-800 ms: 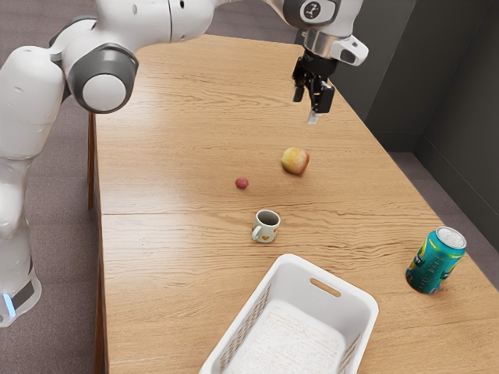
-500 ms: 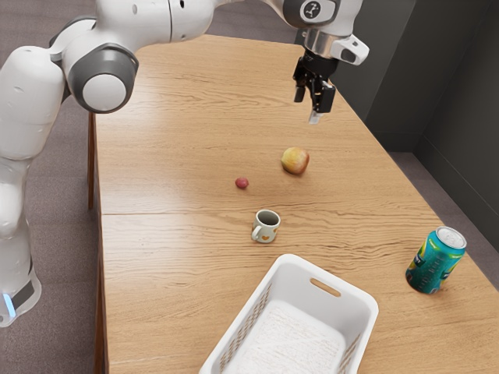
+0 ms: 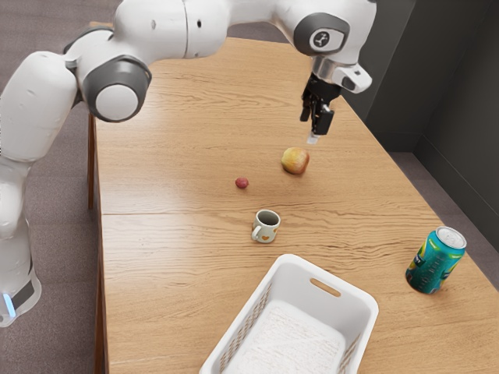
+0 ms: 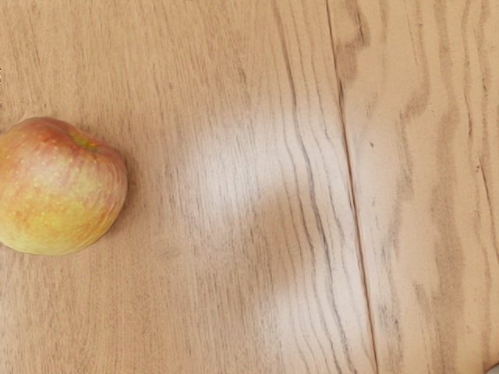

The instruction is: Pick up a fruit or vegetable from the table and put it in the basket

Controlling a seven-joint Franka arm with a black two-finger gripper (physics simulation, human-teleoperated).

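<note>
The step in hand looks like the reach for the apple (image 3: 295, 160), which lies on the table (image 3: 171, 156) outside the basket (image 3: 304, 284). The gripper (image 3: 310, 128) hangs empty above, open; next it should centre over the fruit, then descend around it.

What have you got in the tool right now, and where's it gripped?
Nothing is held: the tool is open and empty, and the apple rests on the table.

From my station I see my smooth white arm (image 3: 164, 29), round grey-ringed joint cap (image 3: 116, 102), blue base strip (image 3: 8, 305) and black gripper (image 3: 310, 128).
</note>
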